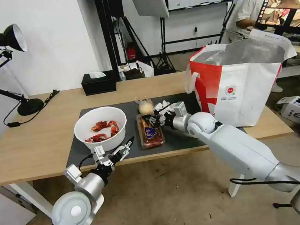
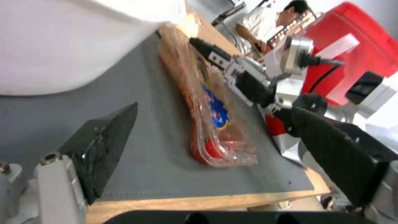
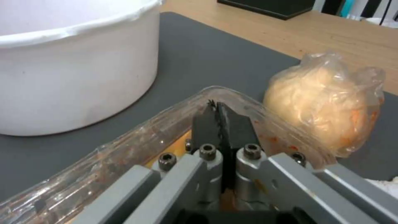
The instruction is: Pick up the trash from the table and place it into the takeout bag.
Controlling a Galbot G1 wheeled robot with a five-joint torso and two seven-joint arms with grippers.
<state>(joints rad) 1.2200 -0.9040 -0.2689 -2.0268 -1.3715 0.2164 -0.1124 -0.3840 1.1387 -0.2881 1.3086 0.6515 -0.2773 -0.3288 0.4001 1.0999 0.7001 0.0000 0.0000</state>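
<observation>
On the dark grey mat [image 1: 76, 146] of the table [image 1: 31, 145] stands a white bowl [image 1: 101, 129] of red crayfish shells. Right of it lies a clear plastic tray [image 1: 151, 133] with food scraps. My right gripper [image 1: 153, 121] is shut on the tray's far rim [image 3: 232, 95], fingers [image 3: 207, 124] pinched at a corner. A beige knotted bundle [image 1: 146, 107] sits just beyond, with crumpled white tissue [image 1: 161, 106] beside it. My left gripper [image 1: 126, 147] hovers open at the mat's front edge, between the bowl [image 2: 74, 40] and the tray [image 2: 207, 118]. The takeout bag [image 1: 236, 84] stands open at the right.
A black tissue box [image 1: 98, 83] sits at the table's back edge and a black desk lamp [image 1: 16, 72] at the far left. The left part of the table is bare wood. A person sits behind the bag. A small box [image 1: 299, 107] lies on the floor at the right.
</observation>
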